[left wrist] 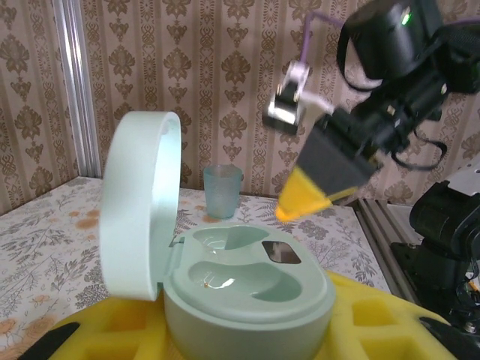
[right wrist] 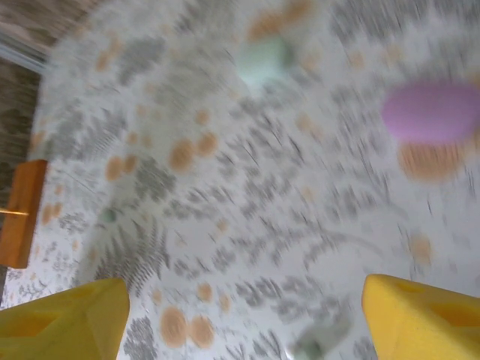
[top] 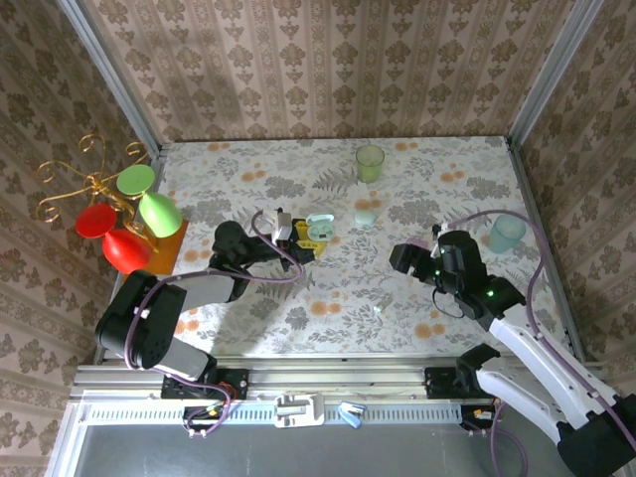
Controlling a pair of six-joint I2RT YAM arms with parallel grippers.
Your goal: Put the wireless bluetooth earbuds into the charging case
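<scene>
Looks down on a flower-print counter (top: 328, 298). Shows the left tool (top: 295, 237) clenched on a mint-green charging case (left wrist: 247, 296) near the middle of the counter. From the left wrist, shows the case hugged between yellow padded fingers (left wrist: 390, 322), with its lid (left wrist: 139, 206) standing open on the left. Reveals two moulded hollows (left wrist: 232, 281) in the base, both apparently bare, with no earbud seated in either.

Shows the right tool (right wrist: 245, 300) released, its yellow fingers (right wrist: 420, 315) spread wide with nothing between them. Places it hovering to the right of the case and apart from it.

Gives a badly smeared picture from the right wrist:
- a purple oval (right wrist: 431, 111) on the cloth at upper right
- a pale mint blob (right wrist: 262, 58) further off
- a small pale smudge (right wrist: 315, 346) at the bottom edge, between the fingers

Cannot tell whether any of these is an earbud or a spare case; too blurred.

Judging from this, counts the opening and steadying of the case as done. Leaves picking up each earbud and seating one in each hollow, perhaps closing the lid after. Looks like an early stage, with no earbud in either tool.
</scene>
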